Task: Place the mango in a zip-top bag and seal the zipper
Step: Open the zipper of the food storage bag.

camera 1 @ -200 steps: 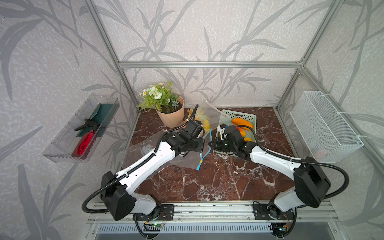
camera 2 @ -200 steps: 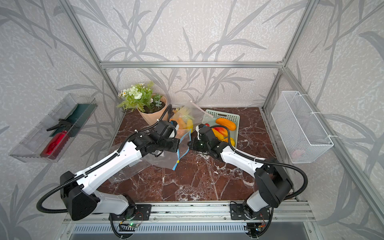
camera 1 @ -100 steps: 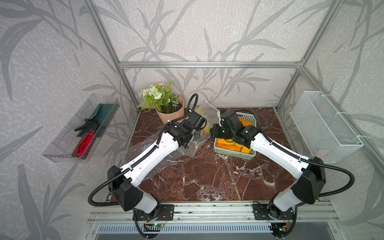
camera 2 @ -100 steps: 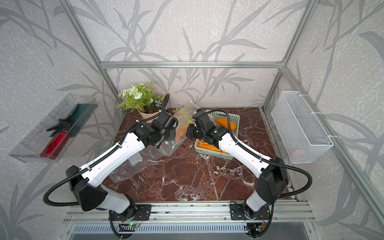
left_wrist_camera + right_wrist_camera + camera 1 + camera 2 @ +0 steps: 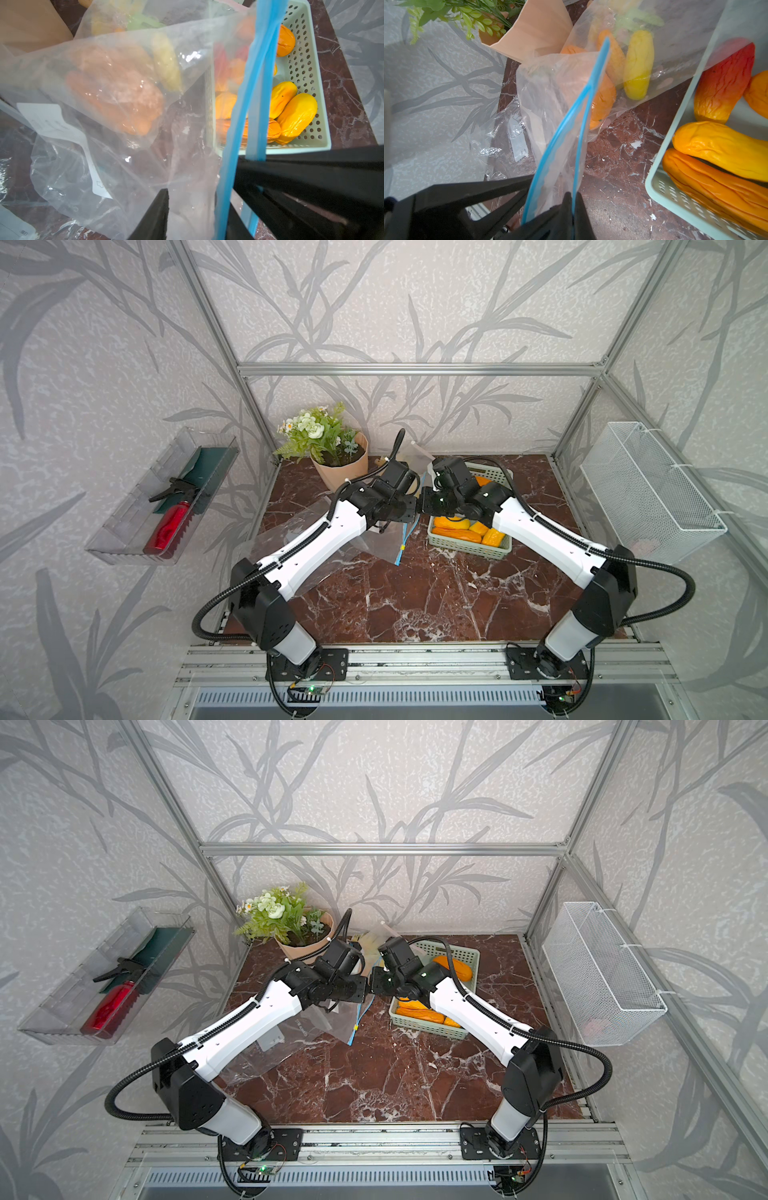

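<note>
On the left wall hangs a clear tray (image 5: pixel 109 548) with a red spray bottle (image 5: pixel 168 526) lying in it. At the back left of the marble bench (image 5: pixel 415 605) stands a paper-wrapped flower pot (image 5: pixel 345 475). In front of it, crumpled loose clear bags (image 5: pixel 299 526) lie flat under the left arm. The 2 arms meet in mid-air near the middle back of the bench. The left claw (image 5: pixel 200 185) has its jaws apart, with the film and blue zipper (image 5: pixel 236 116) of the zip-top bag (image 5: pixel 556 99) running through the gap; I cannot tell whether either finger touches it. Just beside it, the right claw (image 5: pixel 572 197) is pinched together on 1 strip of that zipper, so the bag hangs from it, zipper edge up and lower end reaching the bench. An orange fruit shows through the film, but I cannot tell whether it sits in this bag or in the fruit-filled bag (image 5: pixel 637 62) leaning behind it, next to the pot. To the right, a pale green basket (image 5: pixel 469 549) holds several orange and yellow mangoes (image 5: pixel 455 534). A white wire basket (image 5: pixel 648 497) hangs on the right wall.
</note>
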`<state>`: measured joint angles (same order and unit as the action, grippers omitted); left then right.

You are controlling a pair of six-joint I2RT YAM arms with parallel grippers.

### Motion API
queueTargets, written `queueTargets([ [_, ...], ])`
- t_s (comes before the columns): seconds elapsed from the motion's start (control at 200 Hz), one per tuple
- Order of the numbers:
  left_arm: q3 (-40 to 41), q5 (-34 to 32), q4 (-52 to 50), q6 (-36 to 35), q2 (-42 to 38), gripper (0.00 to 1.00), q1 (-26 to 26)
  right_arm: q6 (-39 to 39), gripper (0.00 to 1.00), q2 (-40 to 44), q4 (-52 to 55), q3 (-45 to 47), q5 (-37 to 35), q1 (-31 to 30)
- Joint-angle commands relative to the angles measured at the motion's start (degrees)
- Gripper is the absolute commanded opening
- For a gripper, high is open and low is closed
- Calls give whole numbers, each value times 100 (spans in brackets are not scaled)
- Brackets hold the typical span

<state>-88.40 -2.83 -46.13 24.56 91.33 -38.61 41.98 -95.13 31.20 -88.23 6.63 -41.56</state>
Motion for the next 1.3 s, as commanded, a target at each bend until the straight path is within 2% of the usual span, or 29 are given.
queueTargets([
  [0.0, -313, -590, -412, -313, 147, 33, 3, 9, 0, 89, 95, -151, 91, -54],
  [0.155, -300, -1178, -310, -367, -20, 12, -6, -14, 0, 161, 215, -77, 10, -46],
  [0.22, -371, -1277, -316, -281, -131, 0, -6, -53, 0, 187, 231, 36, -113, -37],
  [0.37, -682, -1533, -722, 231, -297, 0, 10, -148, 0, 208, 80, 466, 48, 318],
  [0.535, -974, -1443, -972, 753, -230, 0, 37, -385, 0, -64, 80, 522, 259, 630],
  [0.685, -1039, -1155, -897, 1139, -19, 0, 41, -480, 0, -378, 228, 293, 201, 678],
  [0.825, -756, -948, -439, 1263, -13, 0, 45, -384, 0, -376, 306, 312, 190, 732],
  [1.035, 1, -79, 719, 1286, 47, 0, 62, -310, 36, 276, 29, 508, 183, 792],
  [1.194, 240, 285, 1101, 1308, 284, 0, 90, -149, 47, 669, -167, 726, 339, 960],
  [1.294, 346, 484, 1271, 1325, 369, 0, 118, -146, 51, 904, -261, 940, 64, 1078],
])
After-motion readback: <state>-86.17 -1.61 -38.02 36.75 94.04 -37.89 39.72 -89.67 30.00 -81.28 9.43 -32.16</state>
